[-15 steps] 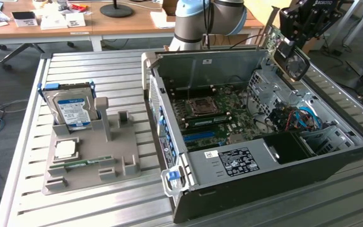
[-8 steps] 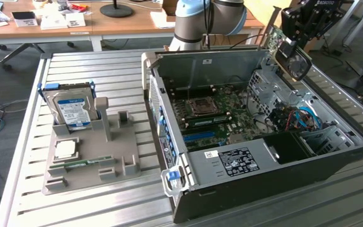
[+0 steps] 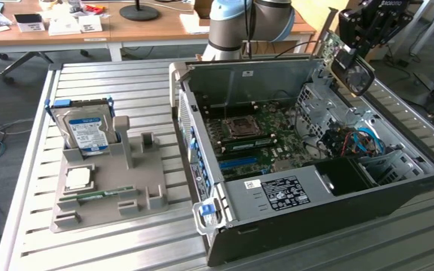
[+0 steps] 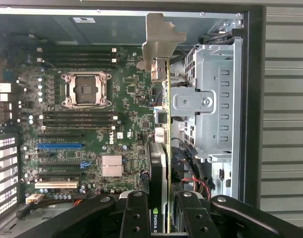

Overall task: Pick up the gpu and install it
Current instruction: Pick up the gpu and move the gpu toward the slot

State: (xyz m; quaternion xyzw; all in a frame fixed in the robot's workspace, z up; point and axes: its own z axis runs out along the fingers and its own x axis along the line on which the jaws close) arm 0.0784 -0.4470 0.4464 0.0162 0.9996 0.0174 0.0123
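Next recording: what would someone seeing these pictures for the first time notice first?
The open computer case lying on the slatted metal table draws the eye, with its motherboard exposed. Above the case, at the exterior view's upper right, the gripper is clamped on the gpu, which hangs on edge. On the exterior view's left, a hard drive stands in a grey holder.

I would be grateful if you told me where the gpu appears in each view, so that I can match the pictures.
Exterior view: the gpu is aloft over the rim of the open computer case, at the exterior view's upper right.
Wrist view: the gpu is seen edge-on, clamped in the pincer, over the motherboard beside the grey drive cage.
Shared landmark: the CPU socket.
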